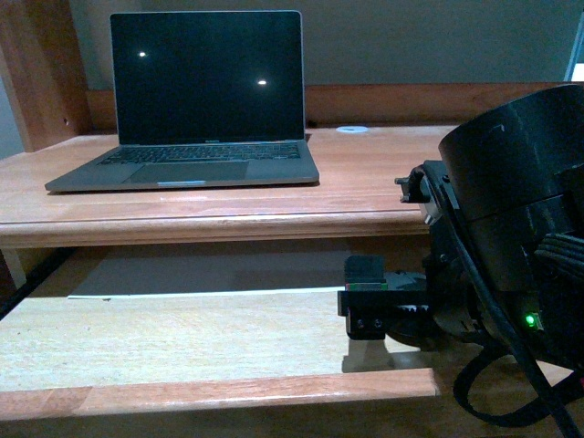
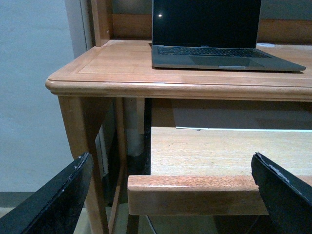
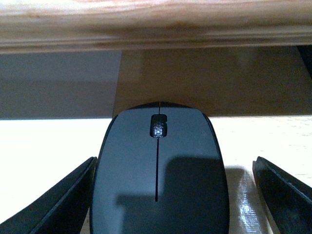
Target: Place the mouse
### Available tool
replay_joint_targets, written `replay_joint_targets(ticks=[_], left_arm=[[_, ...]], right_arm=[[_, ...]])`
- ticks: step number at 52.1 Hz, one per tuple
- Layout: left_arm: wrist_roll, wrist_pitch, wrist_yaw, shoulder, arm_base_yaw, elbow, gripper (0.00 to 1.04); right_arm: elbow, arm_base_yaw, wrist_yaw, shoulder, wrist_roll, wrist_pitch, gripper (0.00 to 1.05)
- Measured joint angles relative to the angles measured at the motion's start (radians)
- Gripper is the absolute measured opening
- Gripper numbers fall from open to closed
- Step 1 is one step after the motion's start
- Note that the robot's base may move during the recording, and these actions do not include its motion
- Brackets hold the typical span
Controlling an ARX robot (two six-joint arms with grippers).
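The black mouse point(image 3: 158, 170) lies on the pale pull-out tray point(image 3: 39, 146) under the desk top, its scroll wheel pointing away from the wrist. My right gripper point(image 3: 170, 202) is open around it. One finger point(image 3: 58, 200) is close beside the mouse and the other finger point(image 3: 285, 195) stands apart with a gap. In the front view the right gripper point(image 1: 365, 306) sits low over the tray point(image 1: 182, 338) at the right, and the mouse is hidden behind it. My left gripper point(image 2: 170, 195) is open and empty, in front of the tray's front rail point(image 2: 195, 195).
An open laptop point(image 1: 205, 100) with a dark screen stands on the desk top point(image 1: 383, 182), back left; it also shows in the left wrist view point(image 2: 214, 34). A small white disc point(image 1: 352, 130) lies to the right of it. The desk's front edge point(image 3: 156, 34) overhangs the tray.
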Motion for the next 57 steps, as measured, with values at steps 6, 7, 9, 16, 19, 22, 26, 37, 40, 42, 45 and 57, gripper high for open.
replay_joint_targets(ticks=[6, 7, 9, 16, 19, 22, 26, 37, 40, 42, 45, 57], left_arm=[[0.0, 0.0, 0.0, 0.0, 0.0, 0.0, 0.98], [0.0, 0.0, 0.0, 0.0, 0.0, 0.0, 0.98], [0.0, 0.0, 0.0, 0.0, 0.0, 0.0, 0.98], [0.0, 0.0, 0.0, 0.0, 0.0, 0.0, 0.98], [0.0, 0.0, 0.0, 0.0, 0.0, 0.0, 0.98], [0.0, 0.0, 0.0, 0.0, 0.0, 0.0, 0.98], [0.0, 0.0, 0.0, 0.0, 0.0, 0.0, 0.98], [0.0, 0.0, 0.0, 0.0, 0.0, 0.0, 0.98], [0.0, 0.0, 0.0, 0.0, 0.0, 0.0, 0.98], [0.0, 0.0, 0.0, 0.0, 0.0, 0.0, 0.98], [0.0, 0.0, 0.0, 0.0, 0.0, 0.0, 0.98], [0.0, 0.0, 0.0, 0.0, 0.0, 0.0, 0.98]], right_arm=[[0.028, -0.001, 0.009, 0.026, -0.027, -0.016, 0.98], [0.031, -0.001, 0.01, 0.029, -0.032, -0.016, 0.98], [0.035, -0.001, 0.015, 0.035, -0.038, -0.014, 0.98], [0.053, -0.001, 0.031, 0.055, -0.058, -0.012, 0.98], [0.063, -0.004, 0.031, 0.063, -0.061, -0.014, 0.97], [0.065, -0.006, 0.034, 0.067, -0.063, -0.011, 0.91], [0.065, -0.008, 0.029, 0.068, -0.062, -0.012, 0.76], [0.014, -0.011, 0.018, 0.029, -0.063, 0.016, 0.63], [-0.013, -0.011, 0.012, 0.006, -0.066, 0.031, 0.63], [-0.029, -0.011, 0.008, -0.014, -0.065, 0.032, 0.63], [-0.072, -0.005, -0.002, -0.077, -0.066, 0.04, 0.63], [-0.192, 0.028, -0.012, -0.311, -0.069, 0.083, 0.63]])
